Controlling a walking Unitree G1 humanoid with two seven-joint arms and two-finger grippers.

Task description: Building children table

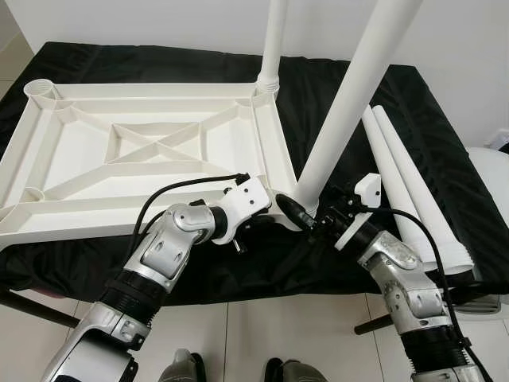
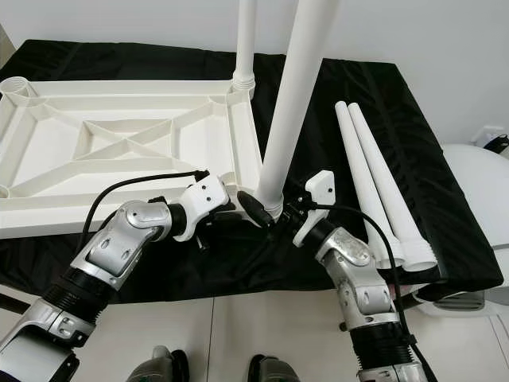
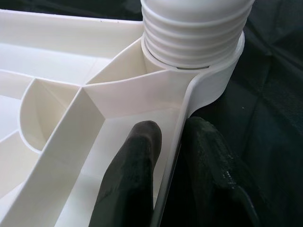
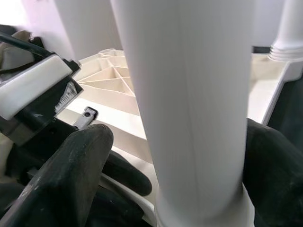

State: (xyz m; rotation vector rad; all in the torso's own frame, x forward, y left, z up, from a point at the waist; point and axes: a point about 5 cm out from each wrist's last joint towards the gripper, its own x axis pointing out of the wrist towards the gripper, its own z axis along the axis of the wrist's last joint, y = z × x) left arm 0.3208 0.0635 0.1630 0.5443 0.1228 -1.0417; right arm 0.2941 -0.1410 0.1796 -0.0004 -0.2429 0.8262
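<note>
We have two legs standing in the upturned tabletop (image 1: 151, 143); our right gripper (image 1: 318, 219) is open around the near leg (image 1: 350, 103), our left gripper (image 3: 165, 189) pinches the rim, two spare legs (image 1: 406, 191) wait.

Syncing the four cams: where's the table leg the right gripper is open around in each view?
Left eye: near leg rises from the tabletop's near right corner to the top edge.
Right eye: same leg, just right of centre.
Left wrist: its ribbed base sits in the corner socket.
Right wrist: leg between the black fingers.
Shared landmark: white tabletop, ribbed underside up.
</note>
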